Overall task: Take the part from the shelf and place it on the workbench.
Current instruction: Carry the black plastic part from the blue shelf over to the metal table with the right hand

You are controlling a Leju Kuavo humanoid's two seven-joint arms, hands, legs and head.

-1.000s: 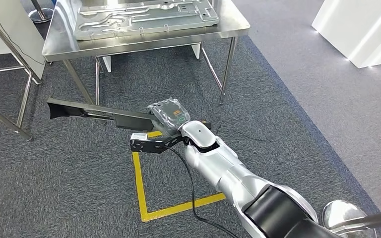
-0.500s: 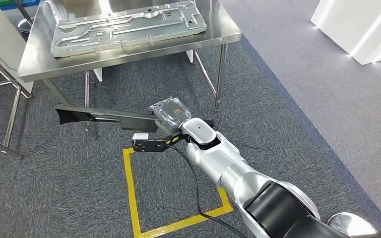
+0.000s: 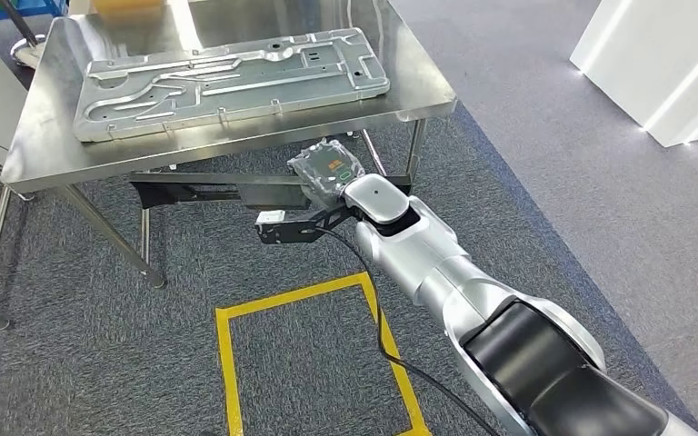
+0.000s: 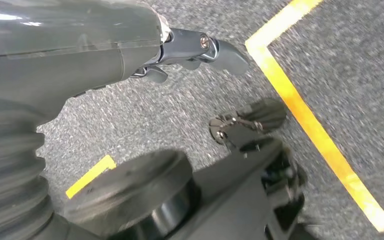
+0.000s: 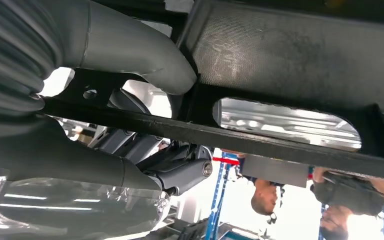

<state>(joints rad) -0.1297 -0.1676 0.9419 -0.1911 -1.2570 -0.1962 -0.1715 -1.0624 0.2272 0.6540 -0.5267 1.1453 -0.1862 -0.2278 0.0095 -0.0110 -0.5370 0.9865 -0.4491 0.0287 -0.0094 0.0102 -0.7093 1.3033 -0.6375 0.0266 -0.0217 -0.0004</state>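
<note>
while the right hand point(image 3: 327, 177) grips the long black part point(image 3: 223, 191) at one end, thumb point(image 5: 145, 55) wrapped across its frame, you see the part's free end reaching out level under the near edge of the workbench point(image 3: 427, 86), not yet above it. judgement: the carry is mostly done; the lift and set-down remain. raise the part above the tabletop before you advance, or the far end will likely catch the table edge or a leg point(image 3: 114, 241). keep it level; held at one end, a long bar will tend to droop and swing. aim for the bare steel strip nearest you, since a large grey metal plate point(image 3: 227, 82) takes up most of the top. left hand point(image 4: 200, 50) hangs over the carpet, holding nothing; fingers partly curled, so you cannot tell spread from closed. floor: grey carpet with a yellow taped square point(image 3: 314, 363). a black cable point(image 3: 377, 318) trails from the wrist; mind it.
</note>
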